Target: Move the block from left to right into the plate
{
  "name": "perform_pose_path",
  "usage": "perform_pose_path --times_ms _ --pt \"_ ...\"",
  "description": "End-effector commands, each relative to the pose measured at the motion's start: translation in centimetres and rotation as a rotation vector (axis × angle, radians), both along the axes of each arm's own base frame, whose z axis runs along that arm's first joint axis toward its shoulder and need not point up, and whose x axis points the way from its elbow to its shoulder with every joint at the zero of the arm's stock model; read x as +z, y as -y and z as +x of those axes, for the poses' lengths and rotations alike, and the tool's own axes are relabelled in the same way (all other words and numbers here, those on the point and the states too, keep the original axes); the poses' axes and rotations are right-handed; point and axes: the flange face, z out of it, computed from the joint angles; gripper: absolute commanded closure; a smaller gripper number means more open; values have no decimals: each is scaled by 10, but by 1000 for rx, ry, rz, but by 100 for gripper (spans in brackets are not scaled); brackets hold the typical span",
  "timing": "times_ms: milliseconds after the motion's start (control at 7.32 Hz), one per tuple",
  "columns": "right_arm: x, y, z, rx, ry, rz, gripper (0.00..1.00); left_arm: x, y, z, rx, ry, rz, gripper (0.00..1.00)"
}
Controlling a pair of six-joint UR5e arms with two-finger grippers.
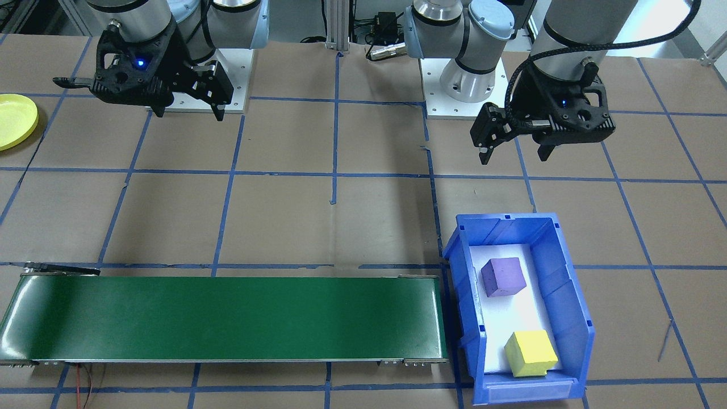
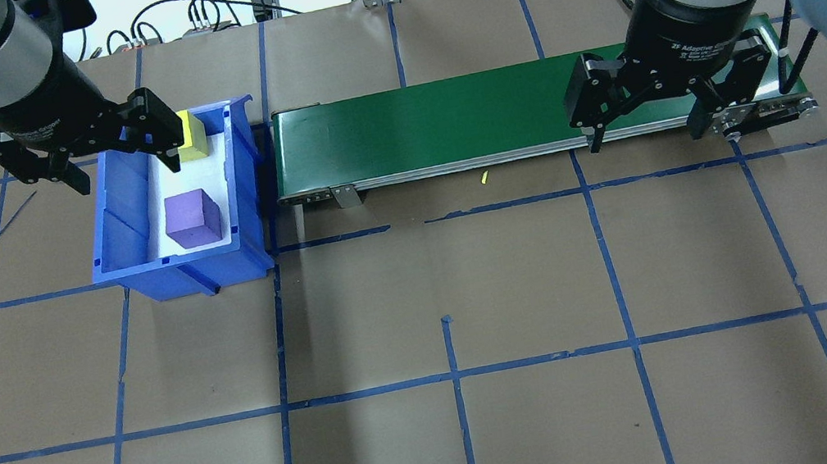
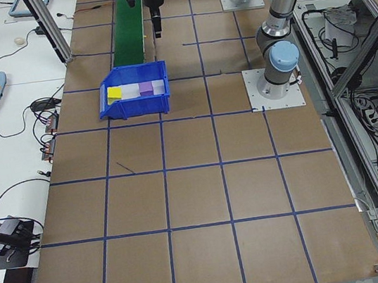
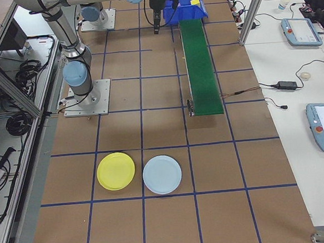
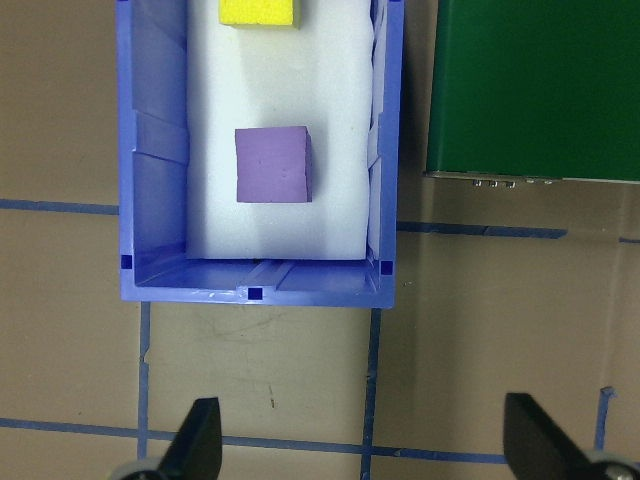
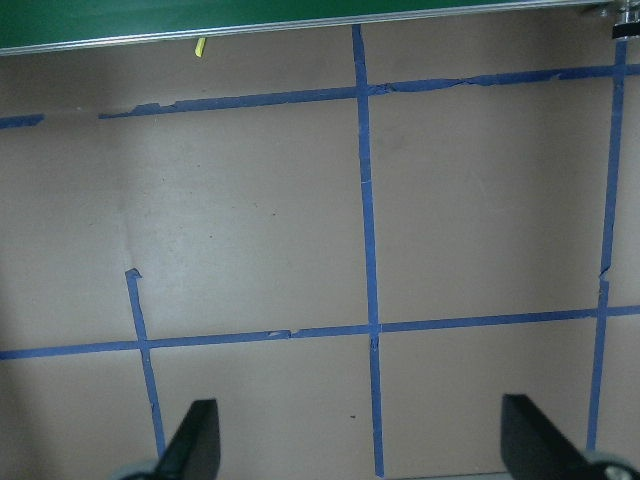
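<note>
Left gripper (image 1: 514,149), jaws spread and empty, hovers short of the blue bin (image 1: 573,295); centre over the purple block (image 1: 503,276), probably nearest, descend squarely.

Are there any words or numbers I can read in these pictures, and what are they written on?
"ZF Adaptive Gripper": small white print on the black collar above the right tool; only partly sharp, so the last word is my best reading.
A similar white line on the collar above the left tool: too blurred to read.
The blue bin, the cubes and the green belt carry no words.
</note>
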Motion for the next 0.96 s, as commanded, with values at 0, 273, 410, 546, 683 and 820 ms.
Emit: perform_pose_path --times_ms 0,273,410,546,683,820 --pt "0 0 0 0 0 0 0 -19 24 12 -4 -2 26 1" --pt "0 0 0 -2 1 0 0 -68 68 72 24 -13 37 1" --pt "0 0 -1 -2 1 0 0 -96 92 80 11 -7 27 1" --pt "0 0 -1 -3 1 0 0 -125 104 84 13 -7 31 1" --pt "0 0 -1 -3 1 0 0 -148 113 86 19 -12 55 1" --pt "0 0 -1 -3 1 0 0 -169 119 87 20 -16 74 2"
